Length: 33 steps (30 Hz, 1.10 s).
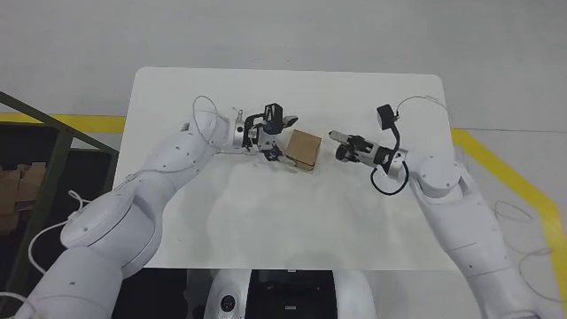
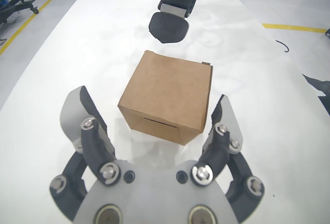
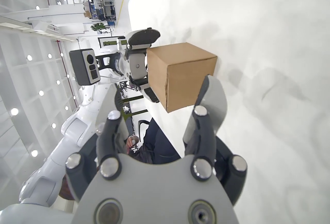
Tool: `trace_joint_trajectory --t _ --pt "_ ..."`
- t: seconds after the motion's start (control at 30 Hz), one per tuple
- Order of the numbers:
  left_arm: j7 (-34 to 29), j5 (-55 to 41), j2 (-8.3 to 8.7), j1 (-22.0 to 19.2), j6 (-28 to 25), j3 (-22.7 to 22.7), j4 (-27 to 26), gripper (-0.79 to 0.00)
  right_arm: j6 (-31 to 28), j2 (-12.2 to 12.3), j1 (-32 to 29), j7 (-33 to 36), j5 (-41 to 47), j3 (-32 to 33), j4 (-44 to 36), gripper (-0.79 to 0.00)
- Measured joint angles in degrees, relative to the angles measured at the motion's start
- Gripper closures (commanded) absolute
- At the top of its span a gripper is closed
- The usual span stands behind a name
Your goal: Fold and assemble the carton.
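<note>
Now the carton [image 1: 305, 148] sits near the middle of the white table [image 1: 177, 230]. It is folded up into a closed brown cube, flat on its base, and both arms are levelled at it from opposite sides.

Over on the robot's left, the left arm is bent at the elbow. Its forearm stretches low over the table and the wrist points straight across at the box. The left gripper [image 1: 284, 142] is spread wide and grips nothing. In its own wrist view the two fingers [image 2: 85, 111] flank the near end of the carton [image 2: 167, 91], one to each side, and the face with the thin slot is turned toward the palm. One pad [image 2: 215, 114] lies just beside the box's corner; whether it actually touches the cardboard is hard to tell. Seen from across the table, the left gripper [image 3: 141, 66] sits right behind the carton [image 3: 180, 75], a finger showing past each side of it.

And the right arm mirrors that pose, angled in from the robot's right with the wrist aimed at the opposite face. The right gripper [image 1: 337, 143] is near the box, with a strip of bare table between them. Its fingers [image 3: 211, 96] are parted with nothing between them. From the left wrist view, the right gripper [image 2: 168, 32] hangs just beyond the carton's far top edge, apart from the cardboard. A small tab [image 2: 205, 63] pokes up at one far top corner.
</note>
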Motion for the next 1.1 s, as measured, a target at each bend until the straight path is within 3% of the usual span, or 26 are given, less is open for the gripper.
trace_joint_trajectory --t 0.17,0.53,0.73,0.93,1.1 --pt "-0.5 -4.7 2.27 0.9 -0.5 -1.1 -3.3 -0.785 -4.6 0.0 -0.6 -1.7 1.5 1.4 -0.1 -0.785" --pt "-4.0 -17.1 10.14 3.1 -4.0 -9.1 -9.4 -0.785 -18.3 -0.3 -0.1 -12.2 -1.2 3.9 1.9 -0.785" --pt "-5.7 -21.6 12.62 4.1 -4.7 -12.5 -8.2 -0.785 -20.7 -0.1 1.4 -18.1 -7.0 6.2 2.6 -0.785" --pt "-12.8 -28.3 14.57 3.0 -4.7 -14.9 -6.0 -0.785 -21.1 0.2 2.4 -22.5 -10.9 9.2 1.5 -0.785" --pt "-16.7 -33.1 16.89 3.4 -4.7 -18.0 -7.3 -0.785 -19.9 0.6 2.9 -25.1 -15.4 11.4 -0.3 -0.785"
